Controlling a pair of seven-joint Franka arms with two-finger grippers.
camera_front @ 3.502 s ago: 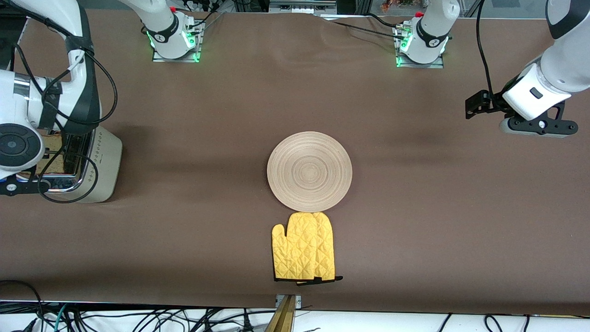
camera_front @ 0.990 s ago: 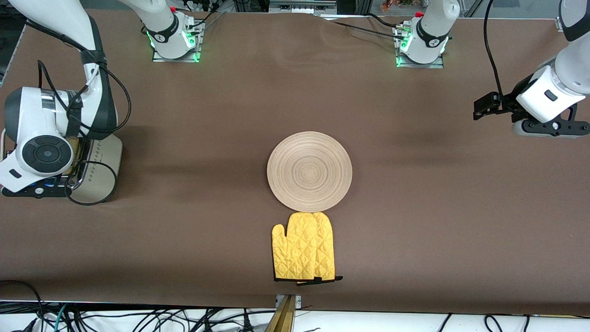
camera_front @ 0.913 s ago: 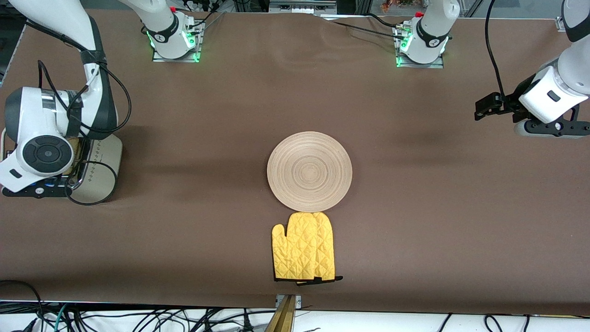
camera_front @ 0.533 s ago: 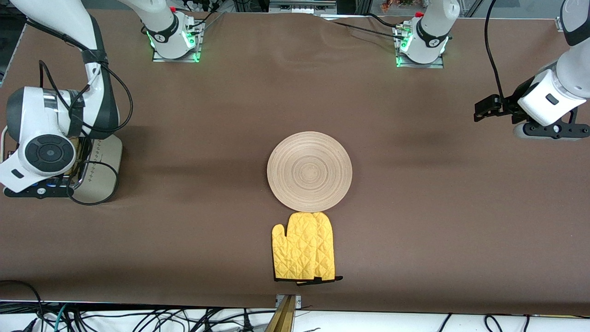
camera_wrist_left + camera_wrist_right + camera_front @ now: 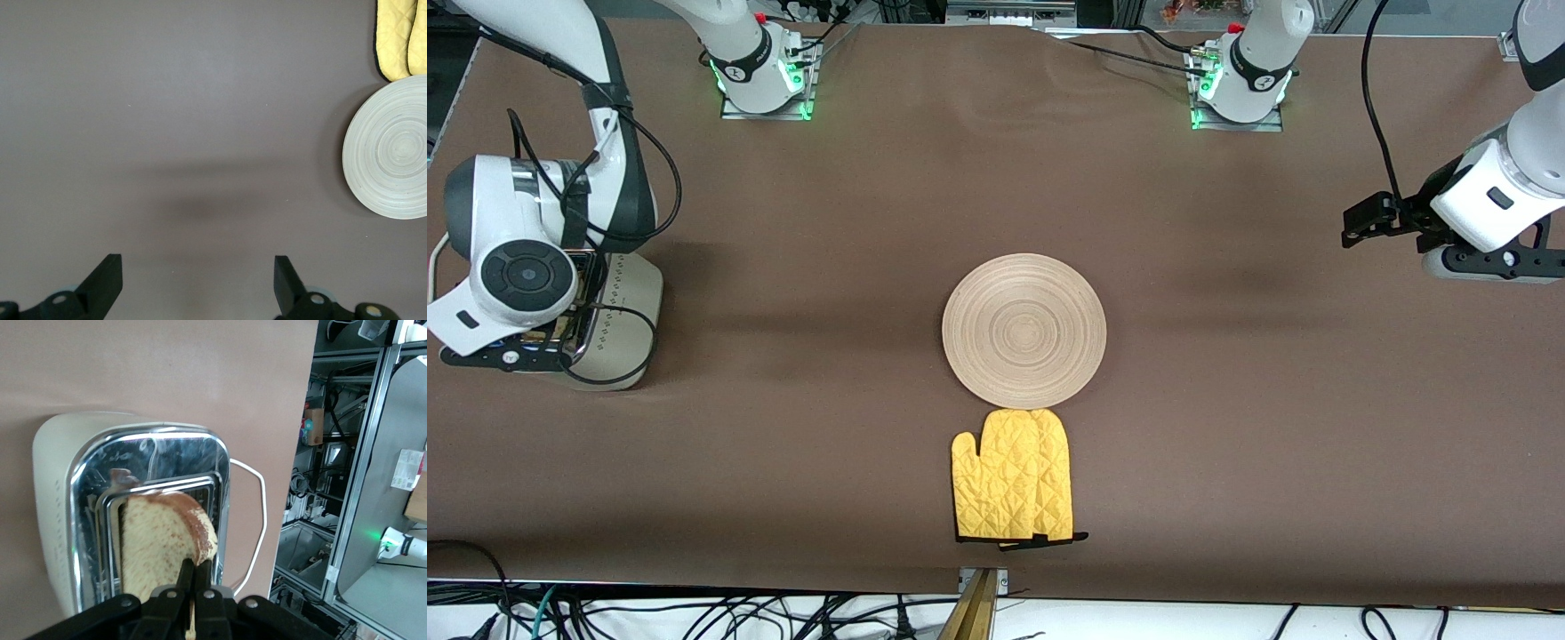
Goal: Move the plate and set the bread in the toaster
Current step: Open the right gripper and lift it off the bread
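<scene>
Now the right claw point(image 5: 194, 587), over the toaster point(image 5: 618, 307) at the right arm's end of the desk point(image 5: 1227, 444), grips the bread point(image 5: 160, 547) above a slot; lowering comes next. The plate point(image 5: 1024, 330) sits mid-desk. The left claw point(image 5: 193, 287) waits open.

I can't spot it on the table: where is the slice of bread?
The bread is pinched in the right gripper over the toaster at the right arm's end of the table.
</scene>
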